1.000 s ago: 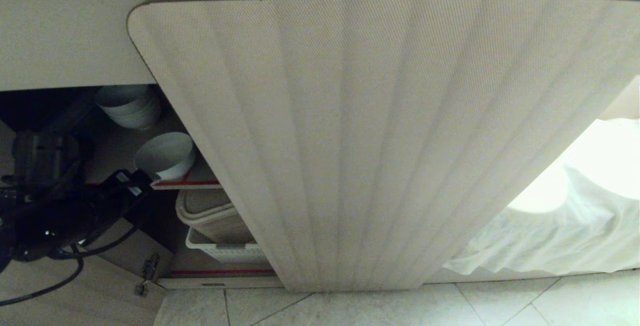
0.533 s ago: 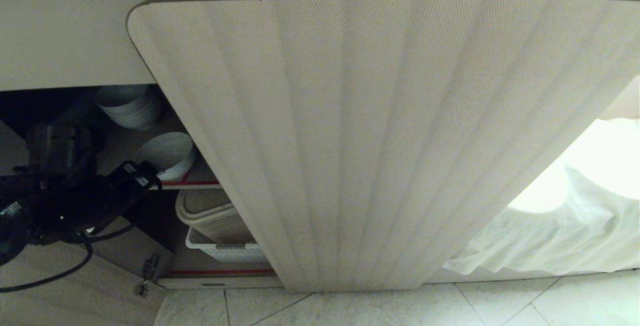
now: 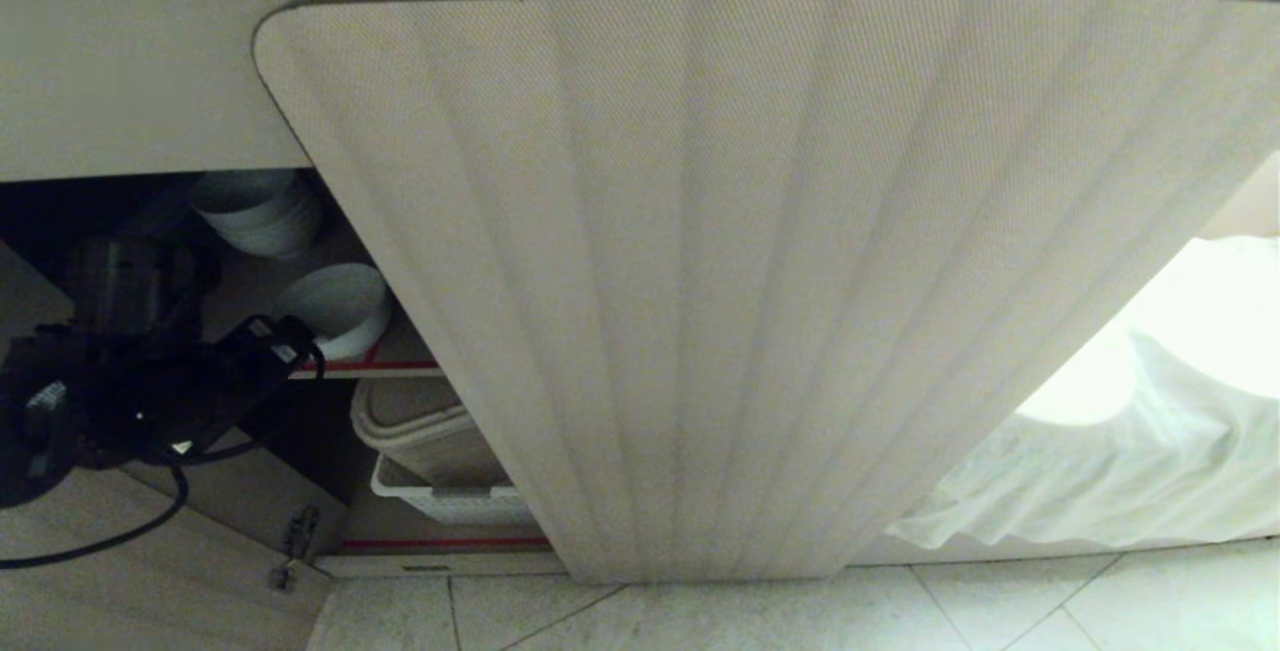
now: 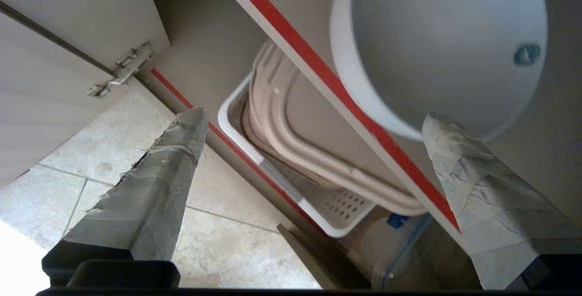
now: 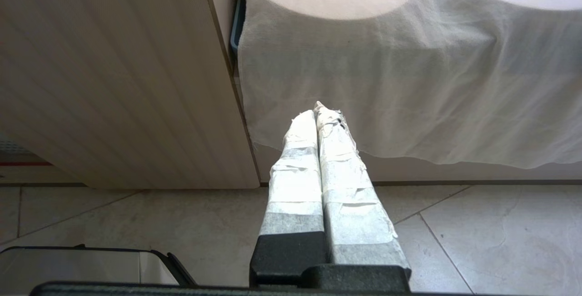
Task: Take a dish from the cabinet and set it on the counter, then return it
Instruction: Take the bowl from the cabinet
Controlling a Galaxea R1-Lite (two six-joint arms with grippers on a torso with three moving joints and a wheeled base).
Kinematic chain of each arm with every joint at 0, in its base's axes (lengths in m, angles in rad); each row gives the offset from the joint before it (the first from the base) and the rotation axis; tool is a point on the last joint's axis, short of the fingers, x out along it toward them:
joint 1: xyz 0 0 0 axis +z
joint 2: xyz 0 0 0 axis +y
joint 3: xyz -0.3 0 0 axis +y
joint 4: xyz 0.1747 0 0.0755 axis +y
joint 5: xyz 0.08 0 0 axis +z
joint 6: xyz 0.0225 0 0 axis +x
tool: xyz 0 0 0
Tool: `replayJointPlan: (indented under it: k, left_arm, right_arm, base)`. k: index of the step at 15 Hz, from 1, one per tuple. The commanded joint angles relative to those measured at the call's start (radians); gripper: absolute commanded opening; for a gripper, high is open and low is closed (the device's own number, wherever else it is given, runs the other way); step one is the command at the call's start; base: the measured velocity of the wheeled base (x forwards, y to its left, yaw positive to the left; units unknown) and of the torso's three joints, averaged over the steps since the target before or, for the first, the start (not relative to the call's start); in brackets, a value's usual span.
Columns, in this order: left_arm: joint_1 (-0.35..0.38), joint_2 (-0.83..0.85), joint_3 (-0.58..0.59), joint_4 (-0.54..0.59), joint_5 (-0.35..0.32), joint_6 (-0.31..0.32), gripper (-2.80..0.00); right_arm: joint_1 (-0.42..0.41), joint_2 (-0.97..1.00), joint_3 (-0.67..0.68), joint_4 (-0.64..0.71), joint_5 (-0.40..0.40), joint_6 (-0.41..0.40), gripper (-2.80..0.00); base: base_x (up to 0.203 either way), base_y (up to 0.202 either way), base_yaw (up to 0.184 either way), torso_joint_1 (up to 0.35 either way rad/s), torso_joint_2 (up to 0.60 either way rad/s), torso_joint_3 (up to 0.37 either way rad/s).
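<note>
Dish [image 4: 436, 50] sits alone at the front of the cabinet [image 3: 700, 281] shelf's red-edged lip [image 4: 318, 73], stacked bowls [image 3: 258, 211] behind. Our left pincer [image 4: 313, 132] is spread wide, empty, one finger [image 4: 473, 168] near its rim; a skewed approach could, we judge, nudge it off. Our right pincer [image 5: 318, 118] is pressed together, parked over floor tiles [image 5: 477, 241].

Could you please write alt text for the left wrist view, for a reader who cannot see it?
The open left gripper points at a white dish on a red-edged cabinet shelf, one taped finger overlapping the dish's rim, nothing held. Below the shelf a white basket holds beige plastic items above the tiled floor.
</note>
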Motion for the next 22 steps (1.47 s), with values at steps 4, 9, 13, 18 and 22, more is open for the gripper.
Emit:
replayJointPlan:
  k: [4,9,13,18,22]
  left_arm:
    - [0.017,0.024,-0.005,0.0,0.0,-0.004,0.0]
    - [0.014,0.023,-0.005,0.0,0.0,-0.004,0.0]
    - [0.005,0.022,-0.005,-0.001,-0.001,-0.002,0.0]
    - [-0.006,0.058,-0.048,-0.001,-0.001,-0.002,0.0]
    - [-0.007,0.082,-0.074,-0.001,-0.001,0.001,0.0]
  right_arm:
    - [0.0,0.0,0.0,0.001,0.0,0.001,-2.8]
    - [0.0,0.0,0.0,0.0,0.0,-0.001,-2.8]
    - [0.0,0.0,0.0,-0.001,0.0,0.0,-2.8]
    - [0.0,0.0,0.0,0.0,0.0,-0.001,-2.8]
    - [0.0,0.0,0.0,-0.001,0.0,-0.001,-2.8]
  base:
    - [0.0,0.0,0.0,0.0,0.0,0.0]
    - [0.0,0.0,0.0,0.0,0.0,0.0]
    - [0.0,0.0,0.0,0.0,0.0,0.0]
    - [0.0,0.0,0.0,0.0,0.0,0.0]
    - [0.0,0.0,0.0,0.0,0.0,0.0]
